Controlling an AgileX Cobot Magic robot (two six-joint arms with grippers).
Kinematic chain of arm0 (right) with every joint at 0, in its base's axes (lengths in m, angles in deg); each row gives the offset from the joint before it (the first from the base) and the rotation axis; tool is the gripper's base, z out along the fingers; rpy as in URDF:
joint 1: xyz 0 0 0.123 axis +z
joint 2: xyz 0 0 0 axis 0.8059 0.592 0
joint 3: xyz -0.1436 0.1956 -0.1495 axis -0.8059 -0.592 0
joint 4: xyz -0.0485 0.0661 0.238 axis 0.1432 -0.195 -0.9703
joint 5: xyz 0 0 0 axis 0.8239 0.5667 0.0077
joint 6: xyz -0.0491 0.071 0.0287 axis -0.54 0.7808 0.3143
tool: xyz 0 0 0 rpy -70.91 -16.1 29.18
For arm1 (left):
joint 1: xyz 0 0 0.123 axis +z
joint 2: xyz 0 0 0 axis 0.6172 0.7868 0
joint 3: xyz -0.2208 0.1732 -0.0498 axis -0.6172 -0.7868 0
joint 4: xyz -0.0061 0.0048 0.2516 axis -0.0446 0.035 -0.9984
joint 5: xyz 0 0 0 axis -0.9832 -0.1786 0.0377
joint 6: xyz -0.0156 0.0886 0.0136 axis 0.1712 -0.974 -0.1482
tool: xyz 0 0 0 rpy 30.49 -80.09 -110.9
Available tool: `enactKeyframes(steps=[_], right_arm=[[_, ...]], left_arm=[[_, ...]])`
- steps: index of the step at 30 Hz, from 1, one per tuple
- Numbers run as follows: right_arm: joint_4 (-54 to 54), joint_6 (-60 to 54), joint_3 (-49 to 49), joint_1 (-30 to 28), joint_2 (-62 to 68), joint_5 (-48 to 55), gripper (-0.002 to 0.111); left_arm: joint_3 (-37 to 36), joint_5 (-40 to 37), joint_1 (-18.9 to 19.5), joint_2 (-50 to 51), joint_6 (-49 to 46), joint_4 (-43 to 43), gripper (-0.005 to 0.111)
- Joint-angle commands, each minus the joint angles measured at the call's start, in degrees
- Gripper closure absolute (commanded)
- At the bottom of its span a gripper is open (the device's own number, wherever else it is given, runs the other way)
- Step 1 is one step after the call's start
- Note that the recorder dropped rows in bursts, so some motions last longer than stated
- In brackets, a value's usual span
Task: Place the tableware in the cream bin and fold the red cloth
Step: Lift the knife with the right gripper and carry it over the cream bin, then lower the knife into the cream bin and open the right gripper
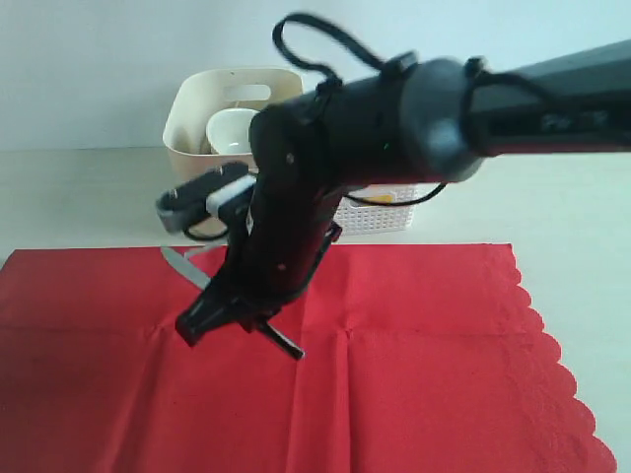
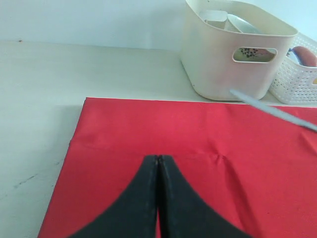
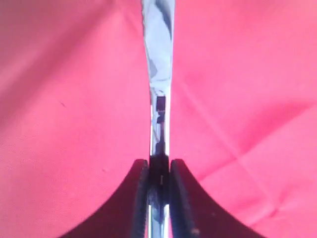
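Note:
The red cloth (image 1: 414,365) lies spread flat on the table, its scalloped edge on the right. My right gripper (image 1: 237,305) reaches across to the left and is shut on the metal knife (image 1: 185,264), held slanted just above the cloth. In the right wrist view the knife (image 3: 157,59) runs out from between the jaws of the gripper (image 3: 159,166). The left gripper (image 2: 158,158) is shut and holds nothing, well above the cloth (image 2: 198,134) near its edge. The cream bin (image 1: 197,113) stands behind the cloth with a white bowl (image 1: 232,133) inside.
A white lattice basket (image 1: 380,212) with food items sits right of the cream bin (image 2: 218,64), behind the cloth. Bare cream table lies beyond the cloth's left edge (image 2: 39,114). The right arm's black body (image 1: 394,128) hides the middle of the scene.

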Motion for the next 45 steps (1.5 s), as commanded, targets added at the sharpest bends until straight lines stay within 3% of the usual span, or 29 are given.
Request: enactKeyframes(steps=[1,11,20,26,37,45], right_arm=[[0.1,0.7,-0.8,-0.1,-8.0,-6.0,0.108],[0.5,0.7,-1.8,-0.1,-14.1,-28.6,0.108],[0.5,0.7,-1.6,-0.9,-5.1,-63.2,0.108],[-5.7,0.0,-0.4,-2.8,5.5,-85.6,0.108],[-9.1,-4.9,14.2,-4.1,21.6,-87.1,0.108],[-22.7,-16.2,17.3,-4.1,25.8,-84.0,0.108]], left_arm=[[-0.1,0.5,0.2,-0.3,0.4,0.1,0.107],[-0.1,0.5,0.2,-0.3,0.4,0.1,0.107],[-0.1,0.5,0.2,-0.3,0.4,0.1,0.107],[-0.1,0.5,0.2,-0.3,0.4,0.1,0.107],[-0.1,0.5,0.2,-0.3,0.4,0.1,0.107],[-0.1,0.5,0.2,-0.3,0.4,0.1,0.107]])
